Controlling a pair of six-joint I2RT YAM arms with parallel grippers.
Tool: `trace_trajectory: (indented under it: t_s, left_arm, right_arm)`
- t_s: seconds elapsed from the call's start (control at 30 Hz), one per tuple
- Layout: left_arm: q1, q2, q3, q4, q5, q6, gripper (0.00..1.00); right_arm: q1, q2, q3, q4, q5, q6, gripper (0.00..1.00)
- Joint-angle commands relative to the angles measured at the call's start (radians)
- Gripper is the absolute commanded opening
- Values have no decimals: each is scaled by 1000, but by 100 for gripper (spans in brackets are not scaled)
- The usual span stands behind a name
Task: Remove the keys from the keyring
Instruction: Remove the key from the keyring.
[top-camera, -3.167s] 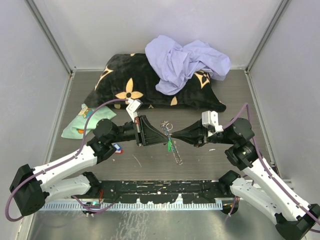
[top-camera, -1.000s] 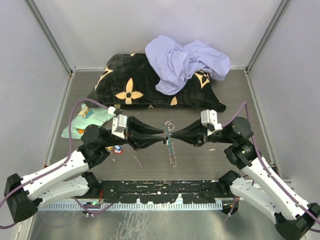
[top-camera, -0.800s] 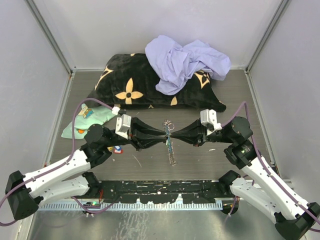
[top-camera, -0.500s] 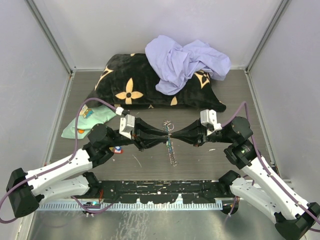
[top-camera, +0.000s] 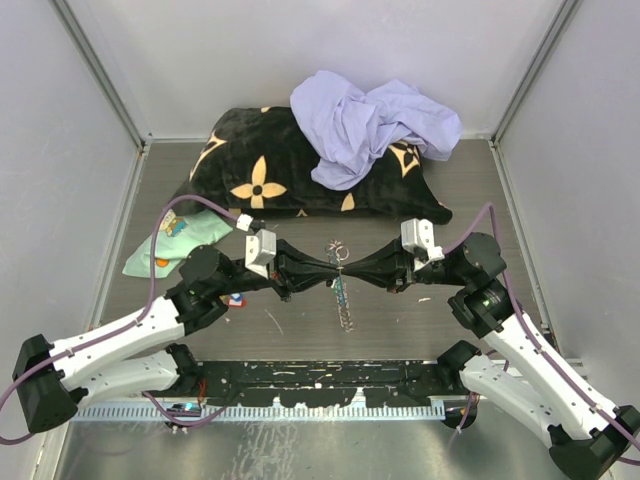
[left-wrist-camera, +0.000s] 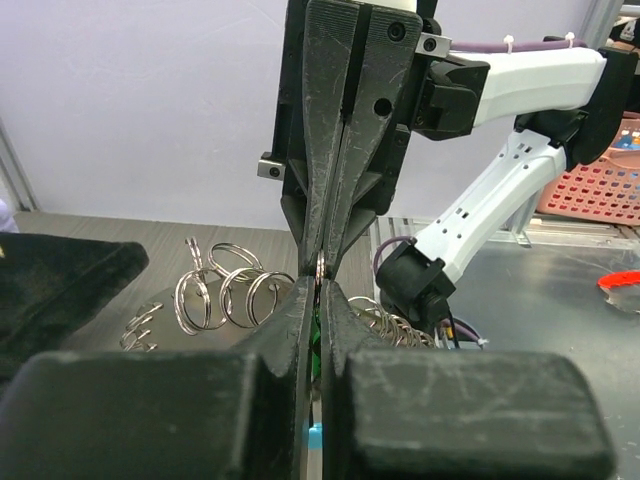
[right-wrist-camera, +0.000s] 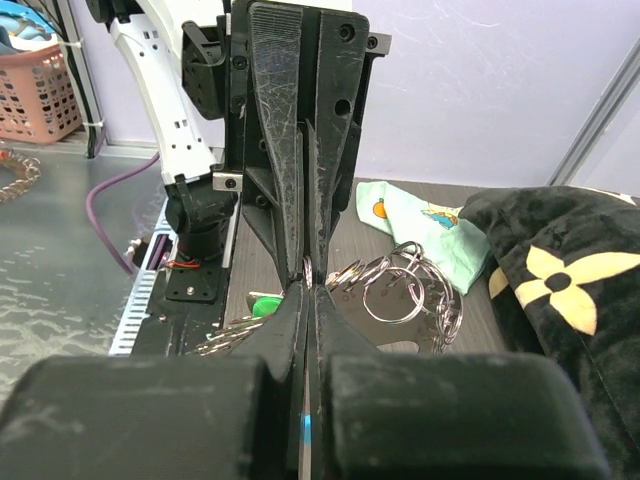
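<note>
Pinch quality is what I'm watching. Left gripper (top-camera: 329, 268) and right gripper (top-camera: 344, 267) sit tip to tip at the centre of the top view. Both are clamped tight on the same thin loop of the keyring (top-camera: 345, 303), whose chain trails toward the lower middle of that frame. Loose rings (left-wrist-camera: 225, 295) bunch at centre left of the left wrist view. One key (right-wrist-camera: 262, 304), green-tagged, peeks out low and left of centre in the right wrist view, just beside my closed fingers. I'd judge one claw should only anchor while the other works that key round the coil. Pulling both straight apart would likely slip off the wire. Small, slow twists, checking both wrist views for the loop between the tips.
</note>
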Motion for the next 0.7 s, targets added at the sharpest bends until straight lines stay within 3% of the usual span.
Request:
trace_trajectory:
  t_s: [0.0,0.1,0.23,0.4,0.67]
  left_arm:
    - [-7,-2,61,-31,-24,42,0]
    - [-6,-16,74,-64,-16,50,0]
    - [-7,-25,140,-241,-13,80,0]
    - [-6,-3,254,-486,20,115,0]
    - [-6,87,467,-841,67,197,0]
  right_arm:
    - [-5,-3,57,58,-10,-9,1]
    - [-6,-1,60,32,-26,-33,2]
    - [-5,7,92,-74,-57,-109,15]
    - [-4,42,202,-335,-91,-330,28]
    - [-2,132,366,-704,-77,-590,35]
